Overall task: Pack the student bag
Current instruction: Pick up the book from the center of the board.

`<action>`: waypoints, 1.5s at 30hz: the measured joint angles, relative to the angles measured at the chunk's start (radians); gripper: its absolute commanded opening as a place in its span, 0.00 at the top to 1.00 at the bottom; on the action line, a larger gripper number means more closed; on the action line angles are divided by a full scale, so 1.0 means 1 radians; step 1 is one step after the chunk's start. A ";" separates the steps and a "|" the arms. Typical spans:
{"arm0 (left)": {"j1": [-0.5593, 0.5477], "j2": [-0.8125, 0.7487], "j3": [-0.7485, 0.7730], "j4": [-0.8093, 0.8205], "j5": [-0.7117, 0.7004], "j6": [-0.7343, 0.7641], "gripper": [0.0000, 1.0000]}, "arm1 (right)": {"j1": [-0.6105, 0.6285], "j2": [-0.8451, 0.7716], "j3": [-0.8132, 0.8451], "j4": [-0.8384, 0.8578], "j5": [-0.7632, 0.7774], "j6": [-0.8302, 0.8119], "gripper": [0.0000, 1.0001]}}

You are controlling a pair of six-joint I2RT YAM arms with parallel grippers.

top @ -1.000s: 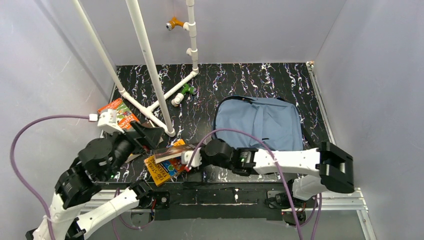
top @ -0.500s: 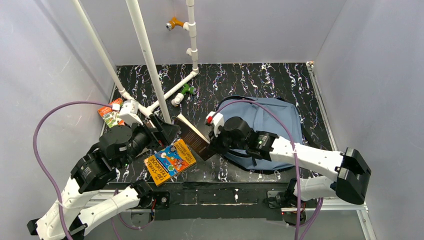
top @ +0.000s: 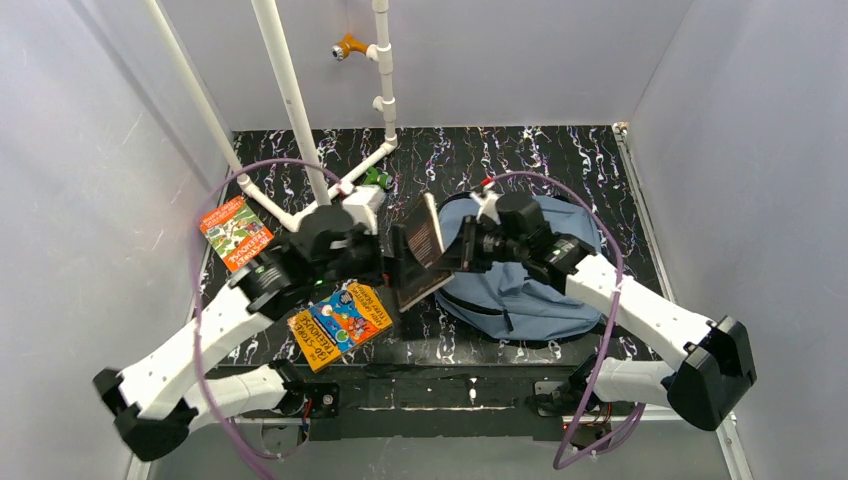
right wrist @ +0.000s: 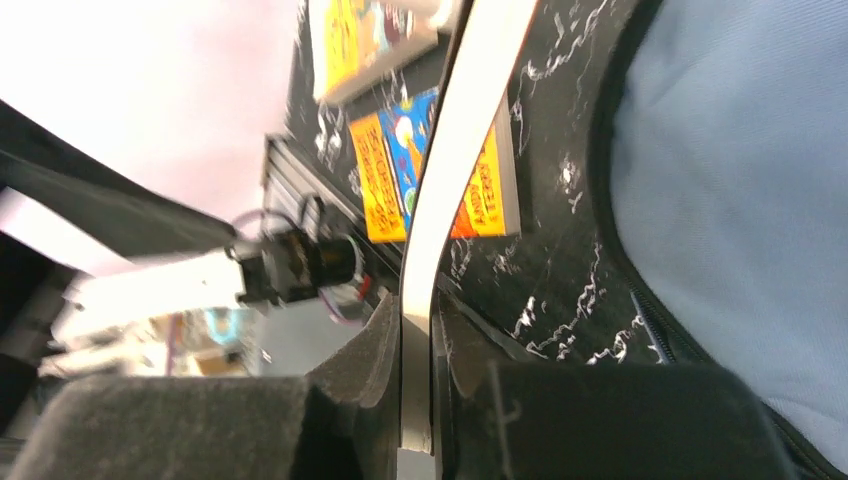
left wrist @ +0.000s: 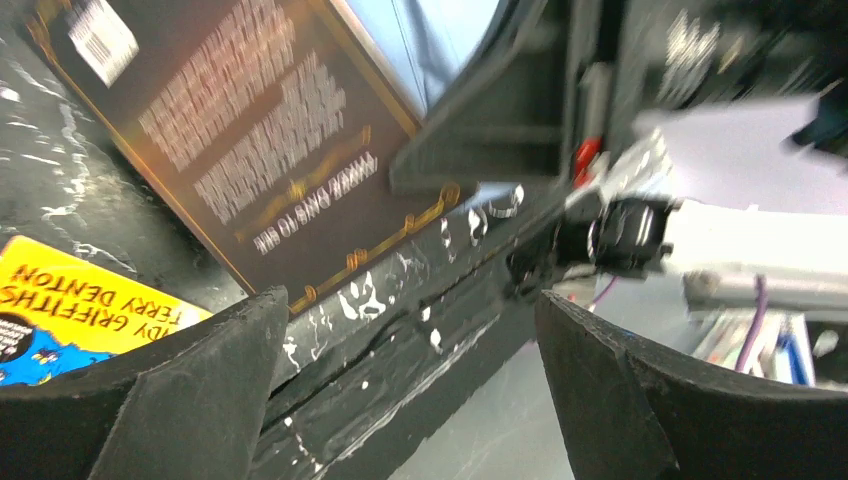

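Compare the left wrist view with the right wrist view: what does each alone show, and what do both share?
Left wrist only: the dark book's printed back cover, beyond the open left gripper. Right wrist only: that book's white page edge pinched in the right gripper, and the student bag's black zipper trim. Both: the yellow book lying flat on the marbled table.

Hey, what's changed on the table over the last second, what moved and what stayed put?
The right gripper, shut on the brown book, lifted it from the yellow book and carried it farther in and rightward, next to the backpack. The left gripper, open, swung in from the left edge to face that book. The backpack, yellow book and orange book stayed put.
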 measured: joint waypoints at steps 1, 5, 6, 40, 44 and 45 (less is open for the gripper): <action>-0.006 0.036 0.000 0.011 0.028 0.017 0.07 | -0.033 -0.012 -0.002 0.002 -0.013 0.032 0.99; -0.143 0.187 0.030 0.005 0.014 0.172 0.06 | -0.160 -0.055 -0.040 0.083 -0.071 0.182 0.99; -0.197 0.218 0.047 -0.001 -0.024 0.227 0.06 | -0.184 -0.058 -0.061 0.122 -0.090 0.223 0.99; -0.451 0.424 0.018 0.157 -0.912 1.008 1.00 | -0.225 -0.059 0.113 -0.049 -0.104 0.131 0.01; -0.426 0.327 0.065 0.006 -0.879 0.822 1.00 | -0.225 -0.101 0.227 -0.165 0.147 -0.089 0.02; -0.422 0.308 0.076 -0.024 -0.886 0.777 1.00 | -0.225 -0.129 0.225 -0.192 0.231 -0.125 0.02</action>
